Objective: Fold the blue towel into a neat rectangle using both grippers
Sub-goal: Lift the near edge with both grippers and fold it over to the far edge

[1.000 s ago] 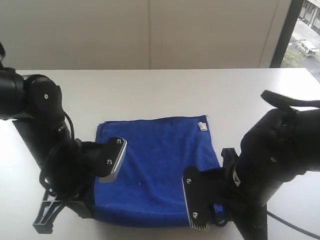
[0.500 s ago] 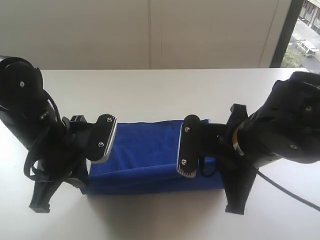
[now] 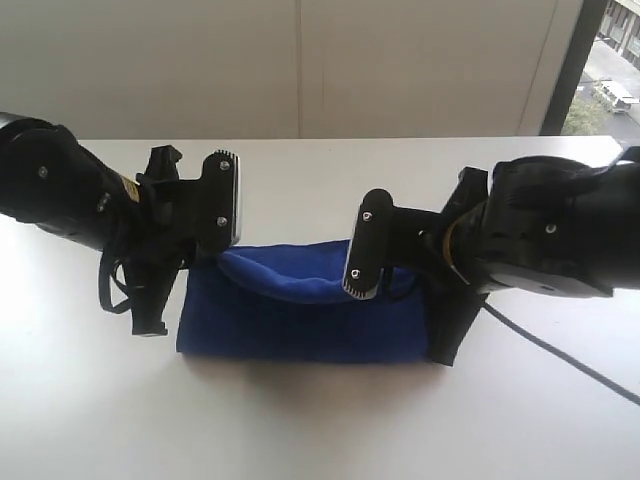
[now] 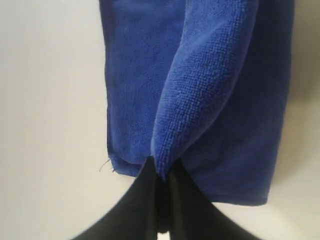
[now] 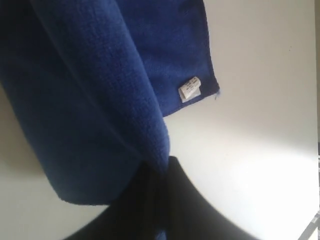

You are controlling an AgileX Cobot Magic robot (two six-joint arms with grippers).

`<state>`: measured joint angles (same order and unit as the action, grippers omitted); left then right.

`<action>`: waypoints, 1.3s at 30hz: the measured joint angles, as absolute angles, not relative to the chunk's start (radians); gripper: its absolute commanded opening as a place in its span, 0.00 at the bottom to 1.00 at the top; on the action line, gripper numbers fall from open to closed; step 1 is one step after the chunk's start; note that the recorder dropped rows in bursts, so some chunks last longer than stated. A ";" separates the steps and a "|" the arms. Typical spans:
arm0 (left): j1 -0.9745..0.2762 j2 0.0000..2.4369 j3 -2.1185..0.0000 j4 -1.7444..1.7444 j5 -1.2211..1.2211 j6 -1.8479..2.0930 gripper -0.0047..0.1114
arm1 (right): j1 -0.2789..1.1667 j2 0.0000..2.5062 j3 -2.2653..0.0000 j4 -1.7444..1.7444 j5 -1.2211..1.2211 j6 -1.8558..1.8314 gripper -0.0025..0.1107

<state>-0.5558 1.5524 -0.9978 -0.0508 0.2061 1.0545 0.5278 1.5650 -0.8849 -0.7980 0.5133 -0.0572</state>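
Note:
The blue towel (image 3: 300, 322) lies on the white table (image 3: 320, 420) as a low strip, with one long edge lifted and sagging between the two arms. My left gripper (image 3: 228, 235) is shut on the left end of that raised edge, above the towel's left side. A rolled fold of blue cloth (image 4: 210, 90) runs into its closed jaws (image 4: 161, 172). My right gripper (image 3: 358, 283) is shut on the right end of the edge. In the right wrist view the towel (image 5: 90, 100) hangs from that gripper (image 5: 162, 172), and the white label (image 5: 189, 88) lies on the corner resting on the table.
Bare white tabletop (image 3: 330, 170) lies beyond the towel, up to a pale wall (image 3: 300, 60). A window strip (image 3: 610, 60) is at the far right. A black cable (image 3: 560, 350) trails from the right arm across the table.
Both grippers have carried the towel's near edge up and toward the far side. The flat part of the cloth on the table has become a narrower strip.

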 measured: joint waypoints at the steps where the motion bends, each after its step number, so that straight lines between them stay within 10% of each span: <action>1: -0.545 1.564 -0.998 -0.049 0.198 1.054 0.04 | 0.522 1.577 -0.891 -0.806 0.504 -0.047 0.02; 32: -0.444 1.855 -0.998 -0.049 -0.267 1.054 0.05 | 0.357 1.935 -1.122 -0.877 0.266 -0.007 0.02; 36: -0.444 1.904 -0.998 -0.049 -0.322 1.054 0.34 | 0.355 1.960 -1.124 -0.884 0.252 0.013 0.06; 39: -0.444 1.919 -0.998 -0.049 -0.339 1.054 0.56 | 0.342 1.963 -1.132 -0.888 0.246 0.049 0.28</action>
